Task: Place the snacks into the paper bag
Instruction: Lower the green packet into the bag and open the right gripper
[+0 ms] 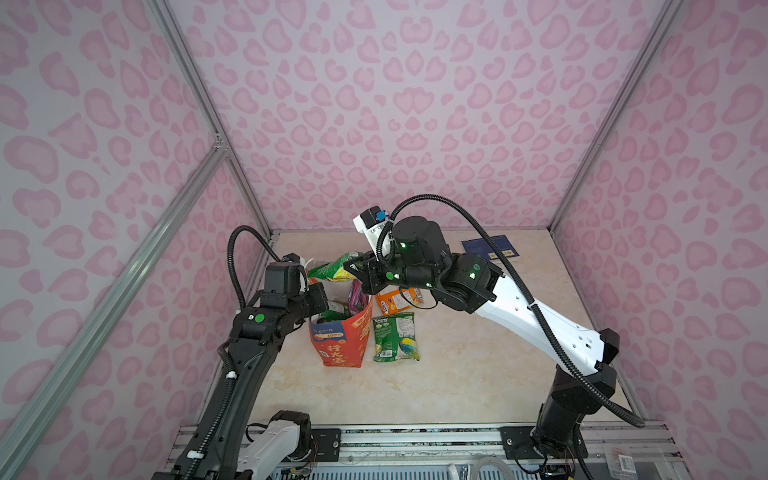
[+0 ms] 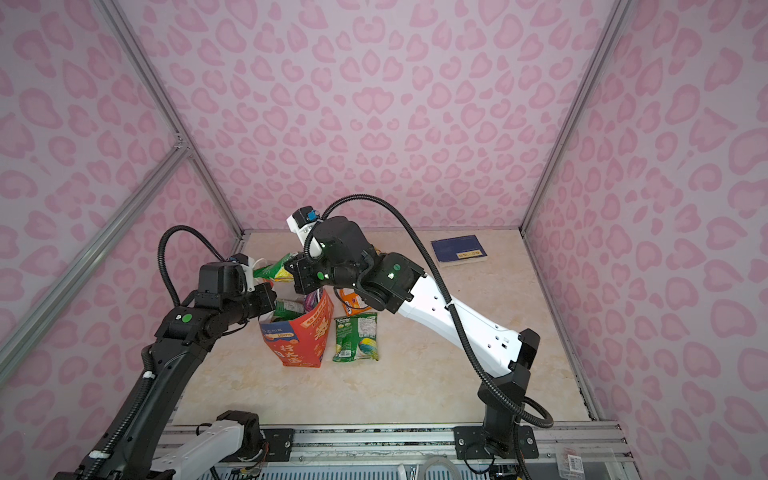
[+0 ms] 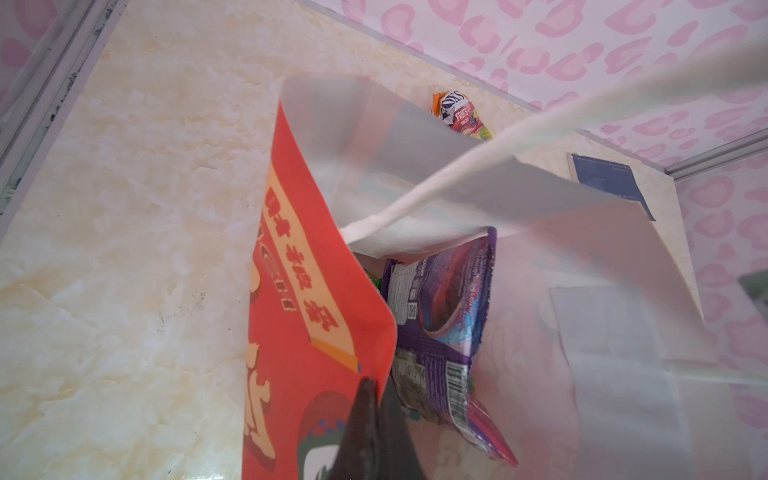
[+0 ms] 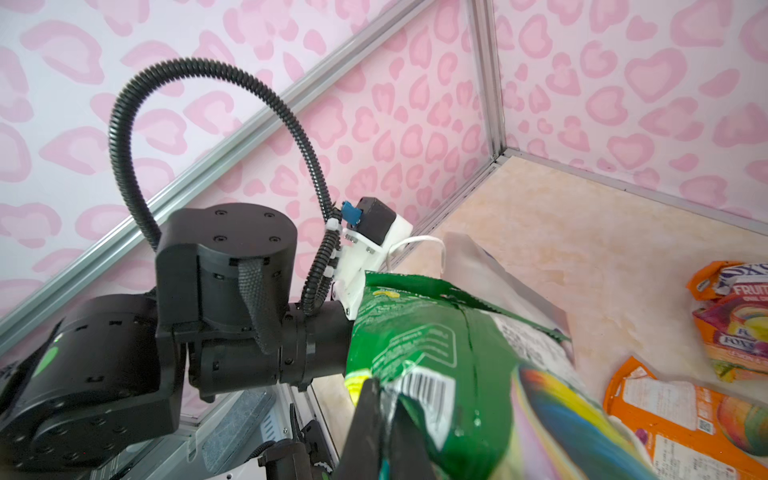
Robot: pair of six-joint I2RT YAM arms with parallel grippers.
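Glossy, crinkled plastic fills the lower middle of my right wrist view: my right claw (image 4: 382, 403) is clenched on the barcode corner of a green packet (image 4: 415, 332). Both top views show it held up at the far edge of the open mouth of the paper bag (image 1: 340, 345). My left claw (image 3: 376, 395) is pinched tight on the bag's red rim, a grip only the left wrist view shows. The bag is stiff red paper, white inside, and stands upright on the marbled beige worktop (image 1: 478, 365), with a white cord handle (image 3: 457, 166). Inside it stands a purple packet (image 3: 440, 299). A top view reads "100%" on the bag's blue band. Beside the bag lie a flat second green packet (image 1: 395, 336) and an orange packet (image 1: 395, 300). The left wrist view reads "FOX'S" and "FRUITS" on a multicoloured packet (image 3: 461, 114). A dark blue book (image 1: 490, 248) lies near the far right corner.
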